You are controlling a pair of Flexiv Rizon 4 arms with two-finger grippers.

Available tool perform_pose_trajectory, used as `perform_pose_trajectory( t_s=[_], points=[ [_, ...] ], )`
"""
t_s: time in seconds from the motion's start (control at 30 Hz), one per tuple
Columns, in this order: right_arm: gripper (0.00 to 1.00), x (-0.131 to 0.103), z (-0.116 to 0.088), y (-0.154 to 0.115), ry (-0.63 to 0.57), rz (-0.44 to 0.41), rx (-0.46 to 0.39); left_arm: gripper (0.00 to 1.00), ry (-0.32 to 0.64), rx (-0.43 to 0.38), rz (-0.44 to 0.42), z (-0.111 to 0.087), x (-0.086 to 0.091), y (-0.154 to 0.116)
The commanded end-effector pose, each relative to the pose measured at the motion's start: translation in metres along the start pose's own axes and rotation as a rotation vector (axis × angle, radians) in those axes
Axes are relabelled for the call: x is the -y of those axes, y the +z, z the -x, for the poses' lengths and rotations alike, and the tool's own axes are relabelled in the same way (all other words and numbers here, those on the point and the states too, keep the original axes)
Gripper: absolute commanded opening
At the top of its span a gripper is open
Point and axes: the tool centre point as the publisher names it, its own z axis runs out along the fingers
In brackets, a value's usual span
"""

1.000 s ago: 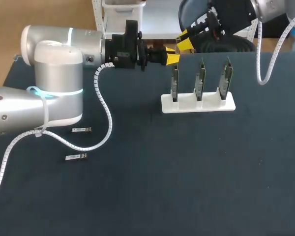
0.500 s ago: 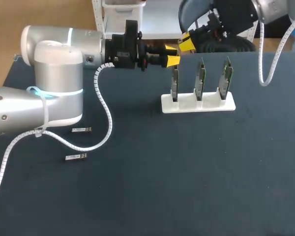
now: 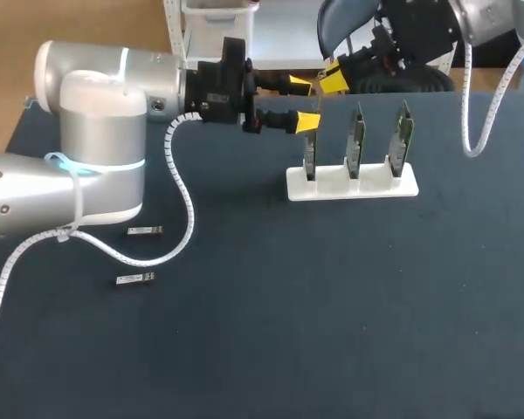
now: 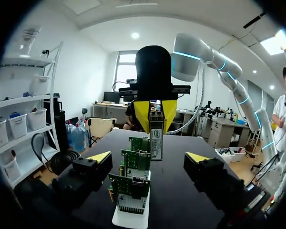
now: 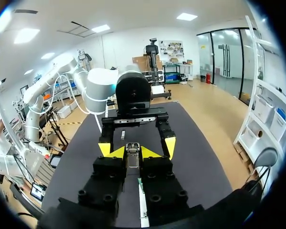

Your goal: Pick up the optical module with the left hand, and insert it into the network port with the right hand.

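The slim silver metal optical module (image 4: 156,138), a rectangular stick with a printed label, hangs upright in the air near the white plastic rack (image 3: 332,185). The yellow tips of the right gripper (image 5: 133,151) pinch it from both sides. Three flat green circuit boards (image 3: 356,140) stand upright in a row in the rack. The left gripper (image 3: 304,103) hovers just beside the rack's end board, fingers spread wide, holding nothing. Two small spare metal modules (image 3: 145,230) lie on the dark matte table (image 3: 332,332), well apart from the rack.
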Motion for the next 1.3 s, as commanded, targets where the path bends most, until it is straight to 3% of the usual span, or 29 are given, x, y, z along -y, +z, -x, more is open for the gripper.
perform_pose_trajectory(
  t_s=[0.03, 0.3, 0.57, 0.9, 1.3],
  points=[
    [0.00, -0.004, -0.001, 0.000, -0.002, -0.014, 0.002, 1.00, -0.012, -0.033, 0.014, -0.002, 0.004, -0.010],
    [0.00, -0.004, -0.001, 0.000, -0.006, -0.018, 0.004, 1.00, -0.002, -0.128, 0.028, -0.014, 0.000, -0.019],
    [0.00, -0.003, -0.002, -0.001, -0.012, -0.020, -0.004, 1.00, -0.009, -0.223, 0.008, -0.030, -0.005, -0.010],
    [0.00, 0.000, -0.004, -0.004, -0.007, -0.025, -0.012, 1.00, -0.014, -0.278, 0.002, -0.046, -0.012, -0.012],
    [0.00, 0.003, -0.004, -0.004, -0.008, -0.027, -0.016, 1.00, -0.004, -0.326, -0.001, -0.051, -0.017, -0.018]
  ],
)
